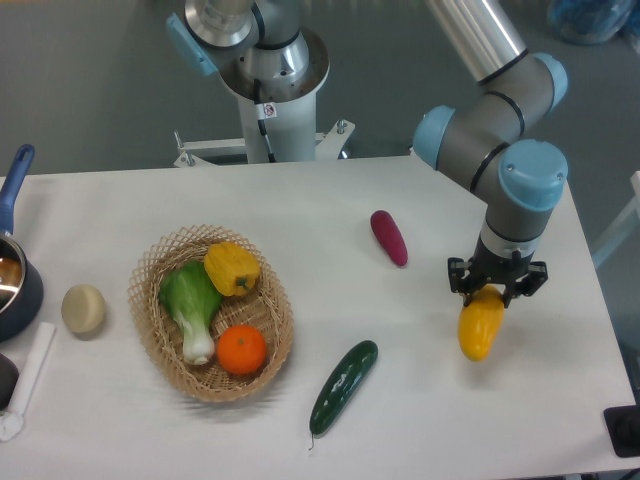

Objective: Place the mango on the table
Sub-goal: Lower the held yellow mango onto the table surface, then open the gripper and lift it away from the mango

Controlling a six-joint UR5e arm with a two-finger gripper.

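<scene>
Mango is hanging from the gripper, yellow end pointing down, orange end tucked up between the black fingers. Fingers are pinching the fruit's upper end from both sides. Its lower tip is sitting at or just over the white table on the right side; whether it is actually touching cannot be told from this angle. A faint shadow is showing beneath it.

The arm, grey tubes with pale blue joint caps, is reaching down from the upper right, wrist pointing straight at the tabletop.

Nearest neighbour: a purple vegetable is lying to the upper left of the mango, apart from it. A dark green cucumber is lying diagonally lower left, near the front edge.

Further left, a woven basket is holding a leafy green vegetable, a yellow bell pepper and an orange. Left of the basket, a pale round object is resting on the table. At the far left edge, a blue-handled pot is sitting partly out of view.
</scene>
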